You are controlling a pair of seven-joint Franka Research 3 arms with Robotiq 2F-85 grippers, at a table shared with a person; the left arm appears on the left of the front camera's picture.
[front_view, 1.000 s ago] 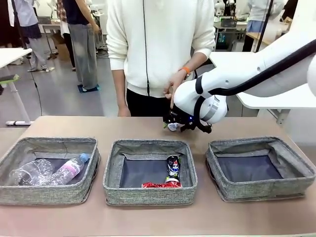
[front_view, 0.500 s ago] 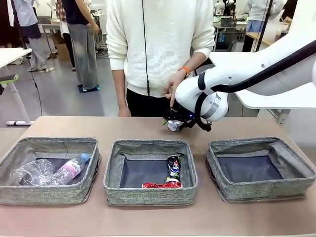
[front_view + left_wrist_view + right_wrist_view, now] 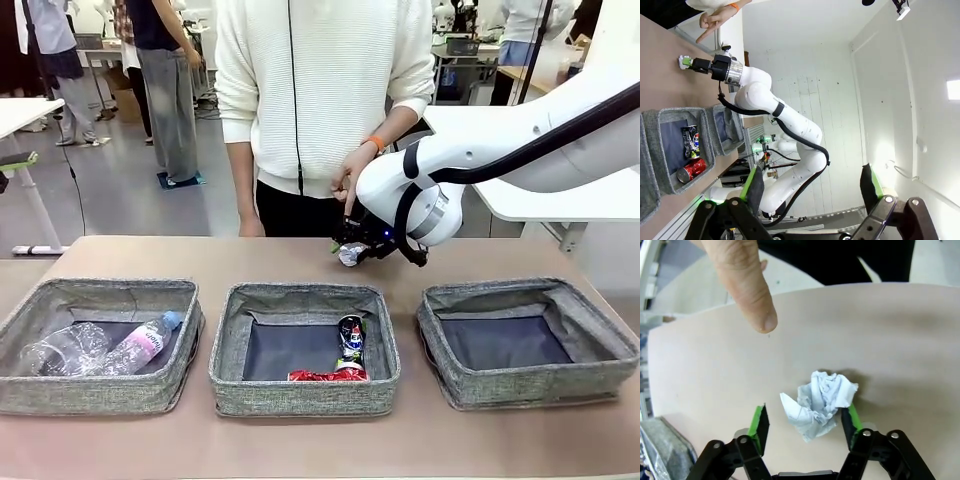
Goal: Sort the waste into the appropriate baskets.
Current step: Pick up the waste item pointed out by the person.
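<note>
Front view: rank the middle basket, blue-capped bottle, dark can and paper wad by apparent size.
1. Middle basket
2. Blue-capped bottle
3. Dark can
4. Paper wad, though it lies farther from the camera.

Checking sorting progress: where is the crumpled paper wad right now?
The paper wad lies on the table beyond the middle basket, between the right gripper fingers, just below the person's pointing finger.
</note>
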